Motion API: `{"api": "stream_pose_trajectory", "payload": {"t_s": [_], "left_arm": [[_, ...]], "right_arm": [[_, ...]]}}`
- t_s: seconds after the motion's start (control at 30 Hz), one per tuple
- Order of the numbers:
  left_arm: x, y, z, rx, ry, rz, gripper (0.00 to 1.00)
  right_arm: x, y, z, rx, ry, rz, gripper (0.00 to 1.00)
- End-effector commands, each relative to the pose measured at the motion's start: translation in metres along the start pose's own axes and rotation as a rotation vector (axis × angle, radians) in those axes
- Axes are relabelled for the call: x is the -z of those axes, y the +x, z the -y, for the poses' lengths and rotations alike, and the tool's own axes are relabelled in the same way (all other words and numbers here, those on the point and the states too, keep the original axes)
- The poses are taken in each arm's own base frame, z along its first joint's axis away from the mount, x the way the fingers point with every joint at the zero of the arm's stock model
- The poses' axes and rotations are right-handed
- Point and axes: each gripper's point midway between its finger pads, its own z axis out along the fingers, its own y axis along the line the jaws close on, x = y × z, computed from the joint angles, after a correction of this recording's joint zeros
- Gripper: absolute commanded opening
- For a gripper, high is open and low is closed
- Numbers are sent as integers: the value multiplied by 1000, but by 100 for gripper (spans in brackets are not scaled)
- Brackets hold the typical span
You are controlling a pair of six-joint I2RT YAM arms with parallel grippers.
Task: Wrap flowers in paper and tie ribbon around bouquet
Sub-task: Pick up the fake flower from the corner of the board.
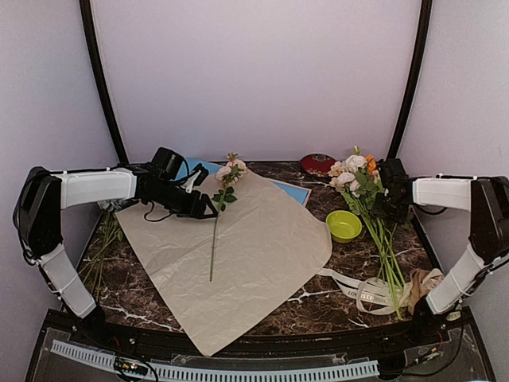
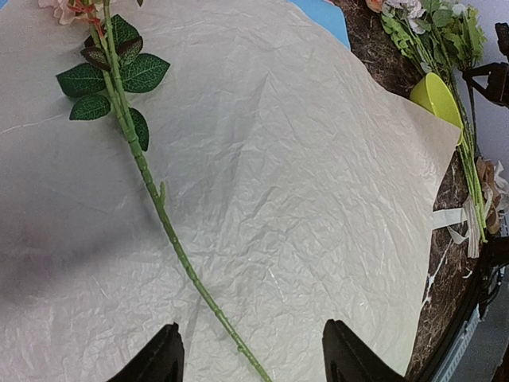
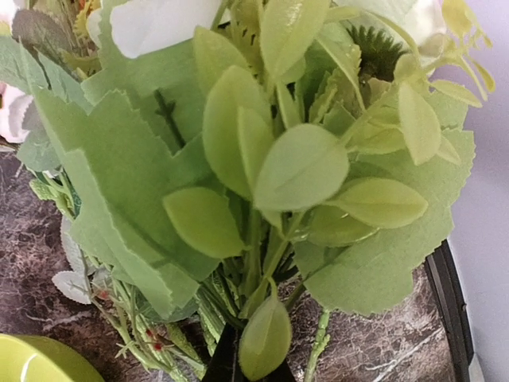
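1. Table: dark, marble-patterned top. No marking on it can be read.

2. The paper: tan and creased, spread flat across the middle of the table. Its near corner reaches toward my bases. It bears no print. A light blue sheet shows from under its far edge.

3. Bunch with an orange bloom: lies on the right of the table, off the paper. It has white and cream heads, and its long stems run toward the near edge. My right gripper is buried among its leaves and stems with the jaws closed tight. The foliage hides whether a stem is caught between them.

4. The flowers: one long green stem lies on the paper. The pale pink blooms are at the far edge and the stem end points toward me. My left gripper hovers above the stem, just below the leaves. Its jaws stand wide, one on either side of the stem, and hold nothing.

5. The ribbon: cream, lying loose on the table off the paper's right corner and crossing the bunch's stems. It carries dark lettering, but the print is too small to read.

6. Lime green bowl: sits just beside the paper's right edge. It is unmarked.

7. Red round dish: sits at the far edge of the table. No label is legible on it.
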Motion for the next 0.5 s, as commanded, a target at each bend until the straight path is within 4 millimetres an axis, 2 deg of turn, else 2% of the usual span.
{"api": "stream_pose_trajectory", "payload": {"t_s": [0.0, 0.1, 0.2, 0.37, 0.47], "left_arm": [[8, -7, 4, -24, 5, 10, 61], [9, -7, 5, -24, 5, 13, 61], [11, -9, 5, -32, 0, 21, 61], [16, -13, 5, -49, -13, 37, 62], [17, -13, 5, -54, -15, 39, 62]], "right_arm": [[14, -12, 4, -14, -8, 43, 0], [23, -19, 7, -22, -3, 65, 0], [43, -35, 17, -58, 13, 137, 0], [91, -70, 40, -157, 25, 339, 0], [125, -95, 46, -187, -9, 466, 0]]}}
